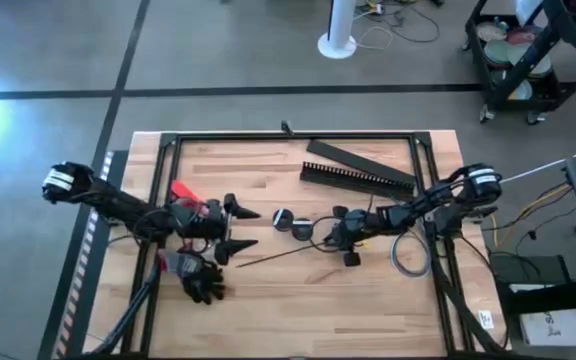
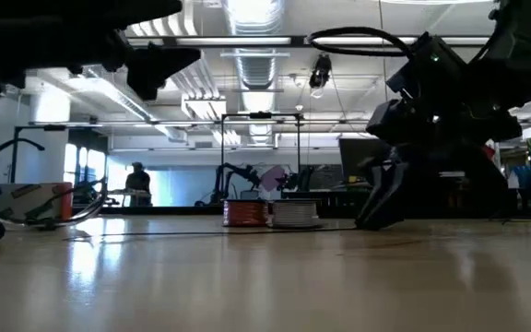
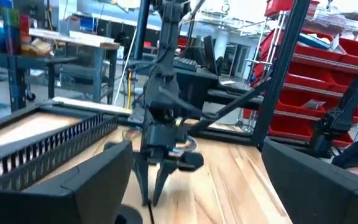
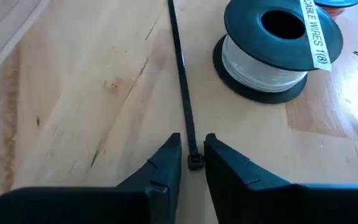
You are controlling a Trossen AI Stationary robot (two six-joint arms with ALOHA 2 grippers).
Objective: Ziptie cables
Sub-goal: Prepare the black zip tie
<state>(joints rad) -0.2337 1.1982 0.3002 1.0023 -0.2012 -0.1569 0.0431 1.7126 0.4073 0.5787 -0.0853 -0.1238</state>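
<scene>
From above, the ziptie (image 1: 280, 256) lies on the table (image 1: 268, 305) between both arms, its long axis running from the right end effector (image 1: 330, 241) toward the left end effector (image 1: 242, 228), whose fingers are spread apart. The right wrist view shows the ziptie's head between nearly closed fingers (image 4: 160, 168), not yet clamped. The right arm is nearer.

On the wooden table (image 1: 268, 300) the left gripper (image 1: 246, 228) sits left of centre with its fingers spread wide, pointing right. The right gripper (image 1: 325, 238) reaches in from the right, low at the right end of the thin ziptie (image 1: 278, 256). A grey cable coil (image 1: 409, 254) lies near the right edge, the toothed duct (image 1: 358, 178) farther back
</scene>
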